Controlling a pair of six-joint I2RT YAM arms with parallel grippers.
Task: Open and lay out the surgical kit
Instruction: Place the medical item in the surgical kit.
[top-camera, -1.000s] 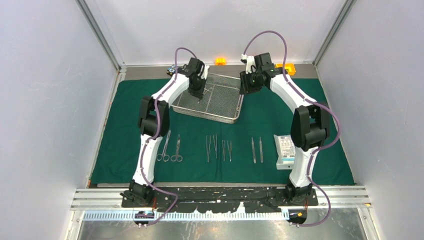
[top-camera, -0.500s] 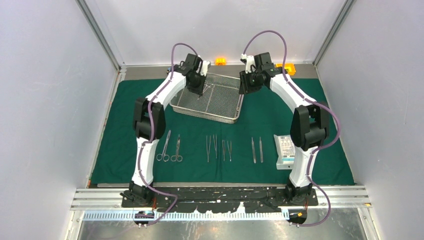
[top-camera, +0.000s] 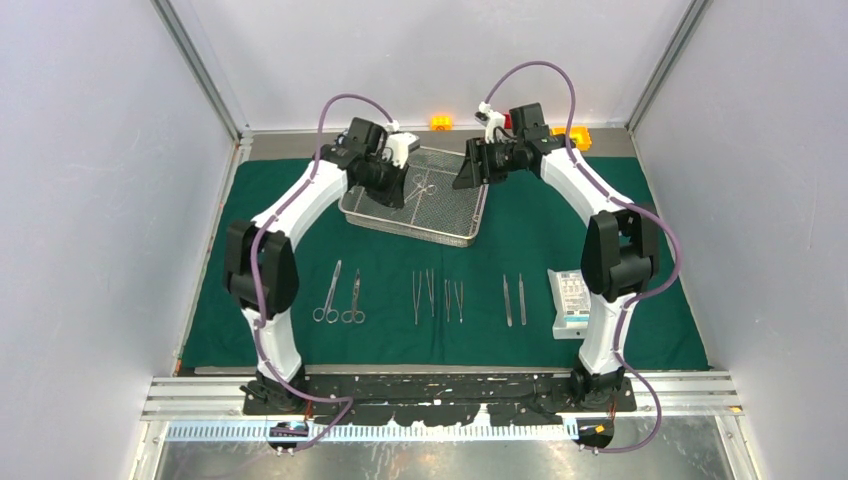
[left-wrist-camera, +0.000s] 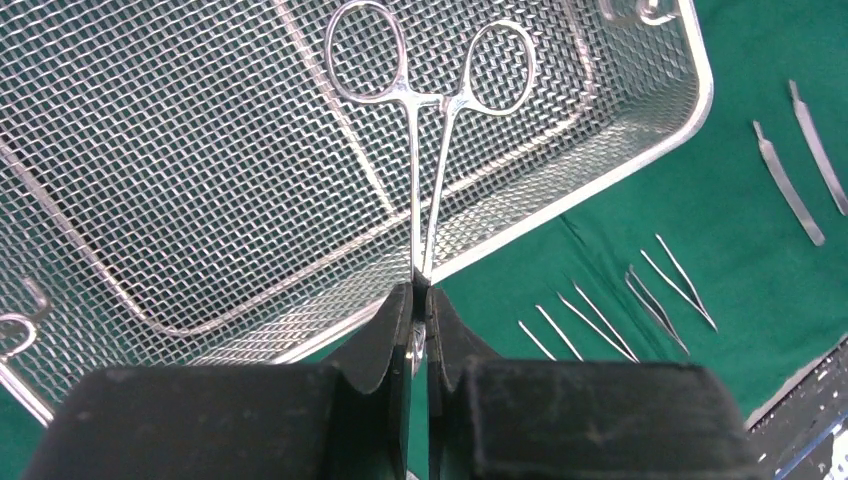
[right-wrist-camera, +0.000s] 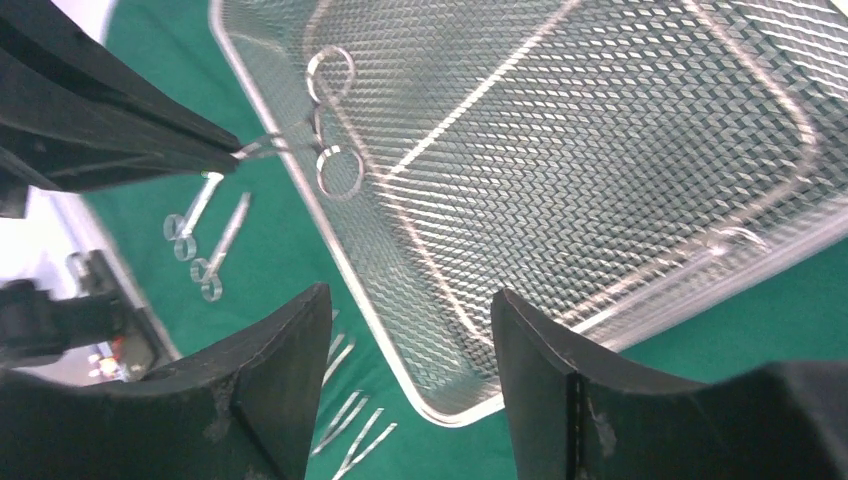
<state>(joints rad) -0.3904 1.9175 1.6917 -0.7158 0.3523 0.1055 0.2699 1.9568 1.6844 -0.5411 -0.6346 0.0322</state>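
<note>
**Surgical kit during laying-out, seen from the top camera and both wrist cameras.** A dark green cloth drape (top-camera: 560, 215) is spread flat over the table. A rectangular steel wire-mesh tray (top-camera: 445, 215) is set on the far middle part of the drape, slightly skewed to the drape's edges.

The left gripper (left-wrist-camera: 420, 305) is shown with its fingers pressed together on the tip end of a slim silver ring-handled forceps (left-wrist-camera: 425, 160). The forceps is held out lengthwise from the fingertips, with its two finger rings over the mesh floor of the tray. Whether the rings touch the mesh cannot be told.

The right gripper (right-wrist-camera: 410, 350) is seen over the right part of the tray. Its fingers are spread wide and nothing is clasped between them; the tray rim and mesh are visible through the gap. The two grippers are turned toward each other across the tray.

On the near half of the drape a row of items is laid side by side, each instrument lying lengthwise toward the far edge:

- **Left:** a pair of silver ring-handled instruments (top-camera: 354, 298).
- **Middle:** several slim silver tweezers (top-camera: 416, 297), set in small groups, well apart from the tray.
- **Right end:** a flat white pouch (top-camera: 568, 300), just beside the right arm.

A small yellow block (top-camera: 439, 123) is seen on the bare strip beyond the far edge of the drape.
</note>
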